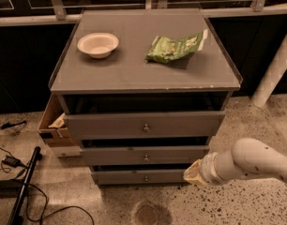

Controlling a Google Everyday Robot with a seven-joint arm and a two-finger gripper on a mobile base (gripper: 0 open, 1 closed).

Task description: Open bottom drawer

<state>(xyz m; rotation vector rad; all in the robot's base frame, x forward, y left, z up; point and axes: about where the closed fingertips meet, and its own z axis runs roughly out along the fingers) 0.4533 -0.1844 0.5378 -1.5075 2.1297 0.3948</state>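
Gripper (192,172): hovering at lower right, just beside the bottom drawer (124,177) at lower centre; whether it is clenched or released cannot be told. The approach is calling for a leftward shift onto the knob (146,178), then a straight outward pull.

You'll find the bottom drawer (129,176) low in the frame, just left of centre, as the lowest of three grey fronts on the cabinet (134,74). Its front is a slim, flat, level grey strip, the narrowest-looking of the three. One small round metal knob (146,178) sits at its middle. A dark gap separates its top edge from the middle drawer (143,154). The front looks pushed in, though you can't tell that for certain from this angle. The gripper (191,173) is right at the drawer's right end, clear of the knob.
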